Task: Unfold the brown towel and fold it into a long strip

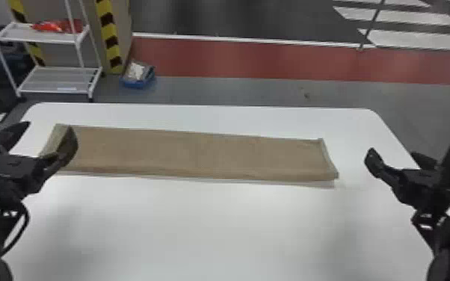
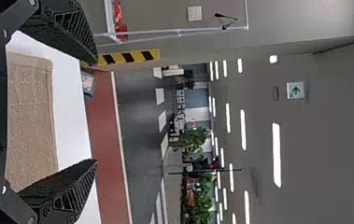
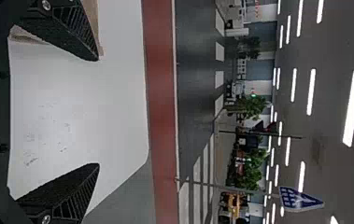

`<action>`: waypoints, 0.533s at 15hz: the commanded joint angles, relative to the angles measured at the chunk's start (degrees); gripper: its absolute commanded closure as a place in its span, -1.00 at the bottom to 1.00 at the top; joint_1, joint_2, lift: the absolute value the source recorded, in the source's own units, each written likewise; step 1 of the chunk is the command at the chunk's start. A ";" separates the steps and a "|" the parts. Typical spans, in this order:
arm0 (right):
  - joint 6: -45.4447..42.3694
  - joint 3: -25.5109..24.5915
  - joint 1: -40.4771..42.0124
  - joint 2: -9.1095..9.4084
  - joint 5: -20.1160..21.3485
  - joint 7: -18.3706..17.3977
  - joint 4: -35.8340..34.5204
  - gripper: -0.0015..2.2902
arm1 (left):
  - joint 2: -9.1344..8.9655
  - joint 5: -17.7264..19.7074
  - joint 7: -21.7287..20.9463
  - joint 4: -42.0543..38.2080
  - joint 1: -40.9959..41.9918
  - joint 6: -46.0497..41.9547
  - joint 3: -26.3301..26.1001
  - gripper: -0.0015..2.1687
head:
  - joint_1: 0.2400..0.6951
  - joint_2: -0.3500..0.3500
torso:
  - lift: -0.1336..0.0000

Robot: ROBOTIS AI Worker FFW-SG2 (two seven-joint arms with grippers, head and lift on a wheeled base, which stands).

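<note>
The brown towel (image 1: 198,155) lies flat on the white table as a long strip running left to right, with a thin lower layer peeking out along its near edge. Over the strip's left end, my left gripper (image 1: 48,136) stands open and holds nothing. My right gripper (image 1: 396,155) is open beyond the strip's right end, apart from it. In the left wrist view the towel (image 2: 32,116) shows past the open left gripper (image 2: 96,112). In the right wrist view, part of the towel (image 3: 93,18) shows behind one finger of the open right gripper (image 3: 99,112).
The white table (image 1: 198,224) has rounded far corners. Beyond it on the floor are a white shelf rack (image 1: 58,80) with red items at the far left and a blue box (image 1: 137,76). A striped pillar (image 1: 109,37) stands beside the rack.
</note>
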 commanded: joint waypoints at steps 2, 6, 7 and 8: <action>-8.81 3.88 6.47 0.70 0.36 -0.79 -4.73 -0.94 | -2.03 -1.04 -0.08 -3.36 3.46 2.38 -0.18 -0.86 | 1.00 -0.29 | -0.85; -15.31 11.53 11.92 0.70 3.34 -3.08 -5.70 -0.93 | -4.02 -1.83 0.19 -9.33 8.91 6.25 0.00 -0.86 | 1.00 -0.16 | -0.85; -18.12 12.94 13.24 0.70 3.70 -3.08 -5.70 -0.93 | -4.02 -1.39 0.19 -10.30 10.76 6.25 0.26 -0.86 | 1.00 -0.13 | -0.85; -20.94 13.90 14.91 0.70 3.70 -3.08 -5.70 -0.93 | -4.02 -0.77 0.45 -11.18 12.08 6.25 0.79 -0.86 | 1.00 -0.08 | -0.85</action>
